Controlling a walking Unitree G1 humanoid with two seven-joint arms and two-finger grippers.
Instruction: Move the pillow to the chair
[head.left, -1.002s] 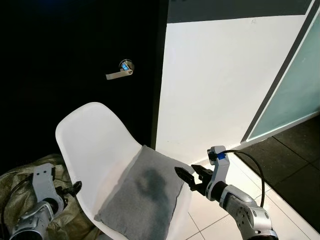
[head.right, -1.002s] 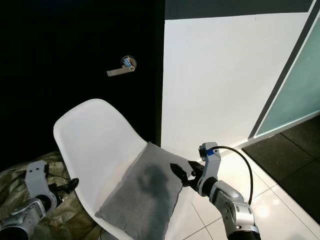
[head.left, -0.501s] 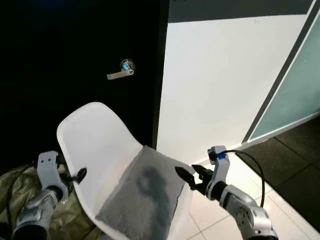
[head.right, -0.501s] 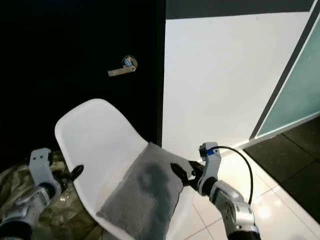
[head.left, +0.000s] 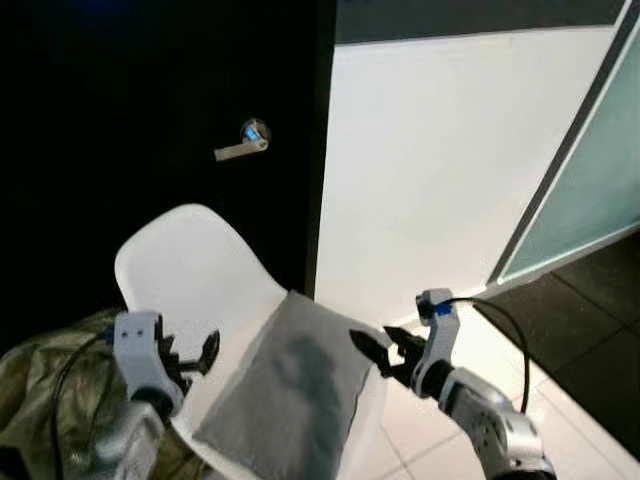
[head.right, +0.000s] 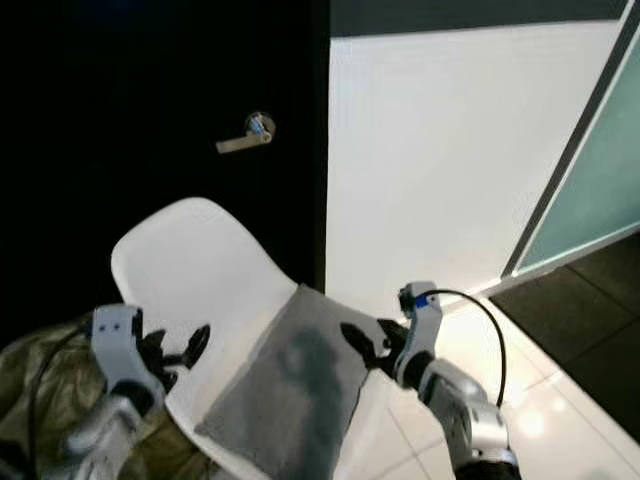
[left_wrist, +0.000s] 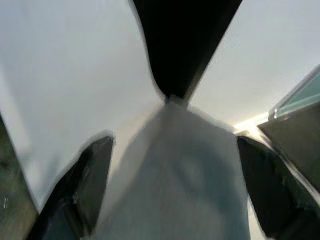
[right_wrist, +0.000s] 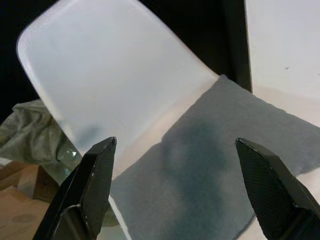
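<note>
1. Jaws on both sides stand spread and hold nothing: right gripper (head.left: 384, 351) has its two black fingers parted just off the pillow's near-right edge; left gripper (head.left: 190, 357) is parted too, hovering over the bare seat shell on the pillow's other side.

2. Pillow (head.left: 290, 385) already lies on the chair (head.left: 185, 275), flat on the seat, its far corner up against the foot of the backrest. It sits between the two grippers, just beside the right one, a little apart from the left. I see no contact from either.

3. Judgement: the placing looks done; the pillow is already let go, and the left arm is moving up while the right keeps still. To do it well, draw each gripper back along its own fingers rather than sideways, so no fingertip drags the fabric. Its near-right side reaches the seat's rim, so any tidy-up push should go from the right gripper toward the backrest, not outward.

4. Look of the pillow: grey, soft woven cover, rectangular with rounded soft corners, a darker patch or shadowed hollow at mid-face. Likely light and limp; it would slide easily on the smooth plastic.

5. Outward from the jaws: white moulded shell chair; olive-green crumpled sheet (head.left: 45, 385) beyond the left gripper, low on the floor; dark door with a lever handle (head.left: 243, 142) behind the chair; white wall and glossy floor tiles (head.left: 470, 330) past the right gripper.
</note>
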